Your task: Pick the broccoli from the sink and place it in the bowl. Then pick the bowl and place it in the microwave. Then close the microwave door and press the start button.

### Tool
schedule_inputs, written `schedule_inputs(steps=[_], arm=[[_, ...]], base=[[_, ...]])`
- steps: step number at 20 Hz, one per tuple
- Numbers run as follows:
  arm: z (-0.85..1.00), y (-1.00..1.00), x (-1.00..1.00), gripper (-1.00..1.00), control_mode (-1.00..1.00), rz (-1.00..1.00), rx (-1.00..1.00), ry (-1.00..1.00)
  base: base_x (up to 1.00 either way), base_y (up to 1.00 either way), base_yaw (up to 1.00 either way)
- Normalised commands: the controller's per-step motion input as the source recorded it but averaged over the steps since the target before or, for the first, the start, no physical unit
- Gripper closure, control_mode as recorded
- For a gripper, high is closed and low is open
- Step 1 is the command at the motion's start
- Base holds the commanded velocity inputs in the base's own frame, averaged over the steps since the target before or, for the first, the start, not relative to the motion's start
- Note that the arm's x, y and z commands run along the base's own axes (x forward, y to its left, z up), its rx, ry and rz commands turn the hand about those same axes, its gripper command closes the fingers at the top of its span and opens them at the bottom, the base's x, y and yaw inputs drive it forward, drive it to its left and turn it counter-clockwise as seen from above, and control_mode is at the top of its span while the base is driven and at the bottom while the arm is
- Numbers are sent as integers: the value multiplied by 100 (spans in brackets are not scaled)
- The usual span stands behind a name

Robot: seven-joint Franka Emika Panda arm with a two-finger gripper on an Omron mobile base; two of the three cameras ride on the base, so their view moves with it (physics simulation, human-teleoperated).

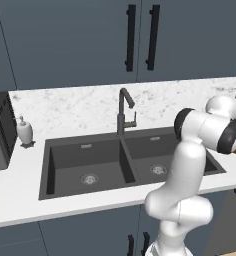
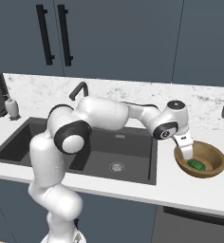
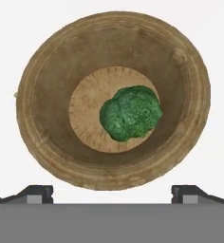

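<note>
Counter [image 2: 133, 187]: arm stretched right, jaws spread w/ broccoli [image 3: 130, 113] in bowl [image 3: 42, 95] below.

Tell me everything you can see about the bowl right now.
The bowl is round, brown and wood-looking, with a wide rim and a paler flat bottom marked by fine radial lines. It sits upright on the white counter, right of the sink. The broccoli lies inside on its bottom, slightly off centre. The open gripper hangs just above it, fingertips spread wide, touching neither bowl nor broccoli as far as shows.

Even flat rendered light, soft shadows, slight pixelation.
</note>
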Motion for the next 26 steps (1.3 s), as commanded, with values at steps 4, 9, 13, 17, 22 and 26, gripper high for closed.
schedule_inputs(steps=[4,9,13,17,22,26], arm=[[16,17,-21,-100,-100,22,0,9],[15,20,-1,-100,-100,33,-1,19],[6,35,0,-100,-100,25,-9,17],[-3,2,0,-100,-100,8,-3,0],[-21,-3,15,-100,-100,8,0,0],[-3,0,37,-100,-100,5,0,12]], base=[[0,0,0],[0,0,0],[0,0,0],[0,0,0],[0,0,0],[0,0,0]])
